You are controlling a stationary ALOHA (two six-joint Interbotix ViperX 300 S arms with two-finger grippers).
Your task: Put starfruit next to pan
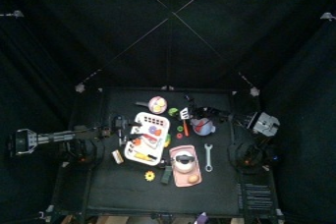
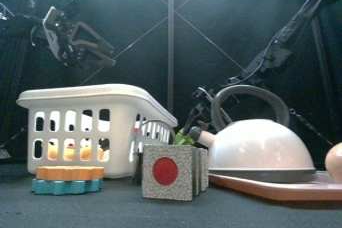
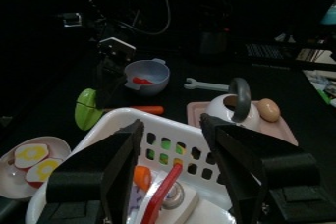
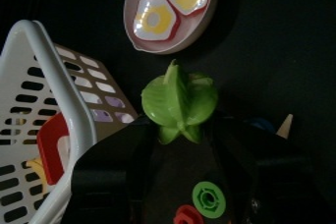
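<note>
— Checking the right gripper (image 4: 186, 135) first: jaws spread wide, tips on either side of the near end of the starfruit (image 4: 178, 105). Touching it?

— Cannot tell. A thin dark gap on one side, only shadow on the other. Seems to rest on the table (image 1: 118, 184), not lifted.

— Lying where, exactly?

— Just beside the white basket (image 4: 46, 120), close to the pan (image 4: 138, 12) carrying two halved eggs. Apart from the pot (image 3: 147, 74): round, grey-blue, something red inside, off toward the right arm's side.

— And the left gripper (image 3: 182, 135)?

— Opened wide too, gripping nothing, hanging above the basket on its near side. Arm reaching in from the table's left edge in the top view.

— Any brands or writing?

— Marks rather than words. A red disc on the front face of the grey cube (image 2: 171, 172), standing right in front of the basket in the front view. A green ring mark (image 4: 207, 196) low between the right jaws. A pale printed sheet (image 1: 256, 196) at the table's front right corner, far too small to read.

— Anything else near the pot?

— A wrench (image 3: 210, 84) flat on the table beside it, then a white kettle (image 3: 237, 105) sitting on a pink board (image 3: 282, 130), with a small tan egg-shaped thing (image 3: 269, 110) next to the kettle.
</note>
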